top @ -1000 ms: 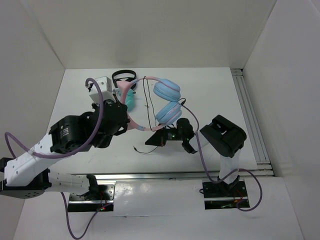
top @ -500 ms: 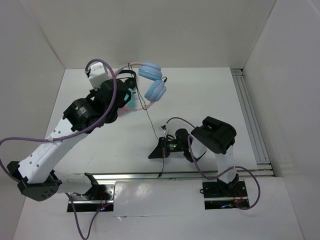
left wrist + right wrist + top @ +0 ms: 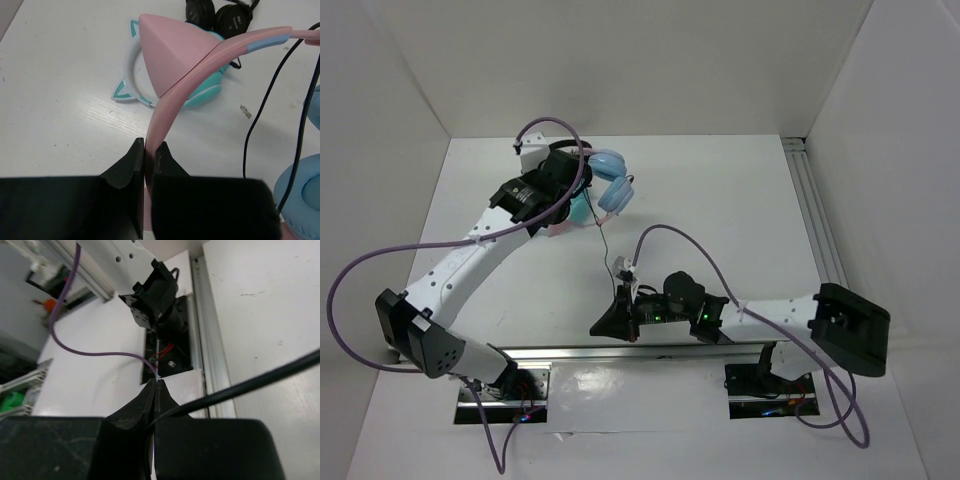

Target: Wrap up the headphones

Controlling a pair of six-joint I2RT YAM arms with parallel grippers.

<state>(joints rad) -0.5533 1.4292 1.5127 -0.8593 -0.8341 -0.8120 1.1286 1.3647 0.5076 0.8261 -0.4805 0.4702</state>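
My left gripper is shut on the pink headband of the headphones and holds them up at the back left of the table. A pink cat ear stands just beyond the jaws. The light blue ear cups hang to the right. The thin black cable runs from the cups down to my right gripper, which is shut on the cable in the air near the table's front edge.
The white-band teal-cup cat-ear pair and the small all-black pair lie on the table under the lifted headphones. An aluminium rail runs along the right side and another along the front edge.
My left arm carried the headphones down and toward the back left. My right gripper moved up and to the left toward the front edge with the cable, and the cable is now stretched straighter.
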